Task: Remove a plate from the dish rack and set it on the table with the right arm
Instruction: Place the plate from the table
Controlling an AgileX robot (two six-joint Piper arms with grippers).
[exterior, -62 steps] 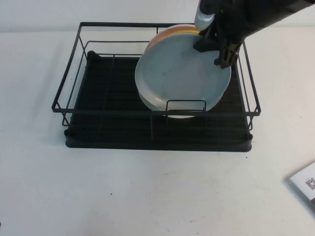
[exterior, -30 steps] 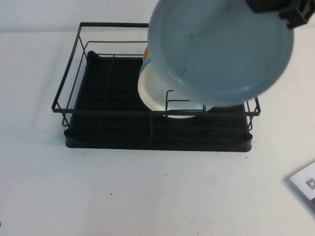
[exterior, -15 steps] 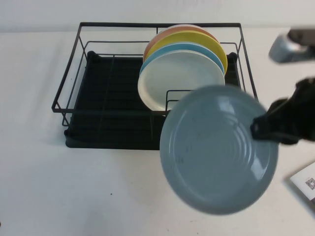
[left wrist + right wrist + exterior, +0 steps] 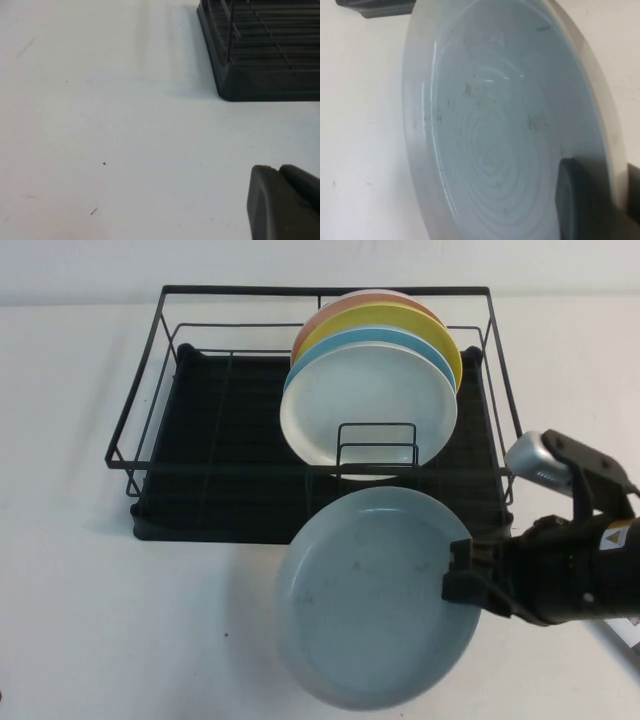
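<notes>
Your right gripper [image 4: 462, 585] is clamped on the right rim of the grey-blue plate [image 4: 375, 600], held face-up over the table [image 4: 120, 620] just in front of the dish rack [image 4: 200, 490]. Left gripper [image 4: 285, 202] sits parked (fingers unclear).

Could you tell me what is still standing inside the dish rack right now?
In the dish rack, four upright plates: cream in front, then sky-blue, yellow, orange. Their faces are mostly covered. The right tool holds the grey-blue plate outside; left tool is parked.
</notes>
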